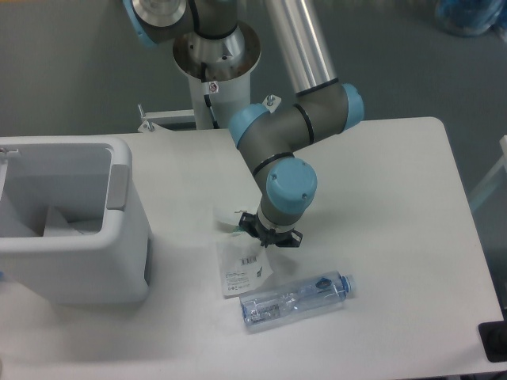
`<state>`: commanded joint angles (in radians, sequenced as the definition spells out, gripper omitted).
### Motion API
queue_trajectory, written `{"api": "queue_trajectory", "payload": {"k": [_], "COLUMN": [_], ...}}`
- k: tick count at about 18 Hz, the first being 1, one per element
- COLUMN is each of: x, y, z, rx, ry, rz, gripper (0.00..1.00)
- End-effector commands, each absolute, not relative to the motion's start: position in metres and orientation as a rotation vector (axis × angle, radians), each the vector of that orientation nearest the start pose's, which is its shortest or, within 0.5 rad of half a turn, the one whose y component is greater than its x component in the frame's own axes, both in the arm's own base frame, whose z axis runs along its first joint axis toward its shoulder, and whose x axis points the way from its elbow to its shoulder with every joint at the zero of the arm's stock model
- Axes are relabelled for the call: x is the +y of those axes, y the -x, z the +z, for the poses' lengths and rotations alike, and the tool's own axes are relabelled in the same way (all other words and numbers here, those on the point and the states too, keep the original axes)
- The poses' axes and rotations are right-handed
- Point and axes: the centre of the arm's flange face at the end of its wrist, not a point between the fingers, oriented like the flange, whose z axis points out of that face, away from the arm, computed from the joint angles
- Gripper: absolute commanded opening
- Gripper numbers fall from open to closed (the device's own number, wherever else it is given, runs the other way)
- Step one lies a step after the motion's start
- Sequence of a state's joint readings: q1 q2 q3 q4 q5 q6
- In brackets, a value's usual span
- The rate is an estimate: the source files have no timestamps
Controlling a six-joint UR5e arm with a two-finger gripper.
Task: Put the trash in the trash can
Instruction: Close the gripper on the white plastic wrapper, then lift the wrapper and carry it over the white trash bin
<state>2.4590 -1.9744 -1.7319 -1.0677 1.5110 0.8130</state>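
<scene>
White table point(380, 198) seen from above, carrying a grey robot arm with light-blue joints. Wrist pointed straight down over the upper edge of a flat, crinkly clear plastic packet point(242, 270). Fingers point(264, 237) mostly hidden beneath the wrist; impossible to tell how wide they stand or whether the packet's edge is pinched. Barcode label on the packet, with lines of small print beside it, too tiny to read. Just below and to the right of the packet, touching or nearly so, a clear plastic bottle point(295, 298) lying on its side, blue cap pointing right, blue emblem on its label, wording unreadable. Well apart at the left edge, a boxy white trash can point(75, 261) with a thick rim and a grey tab facing the arm; pale shapes inside, unclear.
</scene>
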Motion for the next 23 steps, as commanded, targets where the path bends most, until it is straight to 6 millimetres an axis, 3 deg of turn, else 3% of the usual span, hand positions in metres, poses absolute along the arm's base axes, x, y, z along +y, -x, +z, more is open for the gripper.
{"api": "queue_trajectory", "payload": {"k": [5, 9, 15, 23], "x": [0.478, 0.479, 0.478, 0.48], "y": [0.362, 0.346, 0.338, 0.327], "z": [0.301, 0.382, 0.488, 0.583], "rx": [-0.107, -0.095, -0.164, -0.318], "ry": [3.047, 2.861, 2.648, 2.402], "rz": [-0.031, 0.003, 0.078, -0.007], "gripper": [0.0, 0.0, 0.0, 0.0]}}
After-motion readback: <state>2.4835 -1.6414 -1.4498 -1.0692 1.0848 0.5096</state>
